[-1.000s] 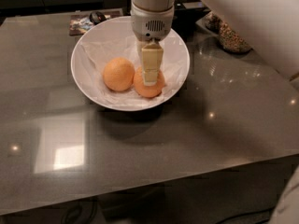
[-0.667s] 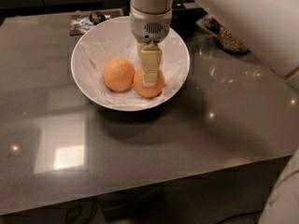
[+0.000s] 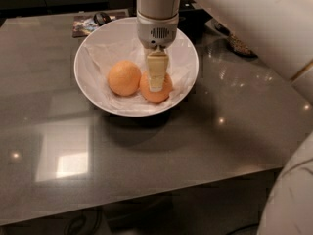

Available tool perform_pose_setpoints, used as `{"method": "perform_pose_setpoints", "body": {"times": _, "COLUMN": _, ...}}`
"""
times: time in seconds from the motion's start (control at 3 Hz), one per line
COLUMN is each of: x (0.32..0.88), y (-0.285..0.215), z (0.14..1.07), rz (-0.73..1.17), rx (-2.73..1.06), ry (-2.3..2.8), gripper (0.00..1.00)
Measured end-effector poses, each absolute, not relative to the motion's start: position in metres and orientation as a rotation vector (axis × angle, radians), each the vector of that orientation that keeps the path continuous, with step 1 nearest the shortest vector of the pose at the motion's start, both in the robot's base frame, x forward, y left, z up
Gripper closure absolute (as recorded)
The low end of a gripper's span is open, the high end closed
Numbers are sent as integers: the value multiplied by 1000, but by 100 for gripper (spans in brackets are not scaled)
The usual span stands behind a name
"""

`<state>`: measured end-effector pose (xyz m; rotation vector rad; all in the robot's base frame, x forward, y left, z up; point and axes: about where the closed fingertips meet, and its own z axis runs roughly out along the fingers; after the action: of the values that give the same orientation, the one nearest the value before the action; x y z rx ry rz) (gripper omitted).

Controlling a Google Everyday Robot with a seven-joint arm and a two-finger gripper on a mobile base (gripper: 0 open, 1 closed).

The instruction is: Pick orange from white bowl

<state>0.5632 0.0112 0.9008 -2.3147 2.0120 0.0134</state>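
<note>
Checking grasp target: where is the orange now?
In the camera view, the orange lies right of the paler orange in the white bowl, under the gripper.

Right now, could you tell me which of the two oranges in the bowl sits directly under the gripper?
The deeper-coloured orange on the right; the gripper hangs over its middle. The paler orange beside it, to the left, is uncovered.

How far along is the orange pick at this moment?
Done: the approach. The gripper is down inside the white bowl, right on the deeper-coloured orange. In hand: taking hold of it, though whether the grasp is secured cannot be told. Left: the lift. That orange sits on the paper lining next to the paler orange, and neither has been taken out of the bowl.
</note>
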Motion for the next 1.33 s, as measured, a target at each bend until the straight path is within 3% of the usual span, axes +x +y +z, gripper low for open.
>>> {"method": "perform_pose_setpoints", "body": {"times": 1.33, "x": 569, "y": 3, "z": 882, "rz": 63, "rx": -2308, "ry": 2061, "gripper": 33}}
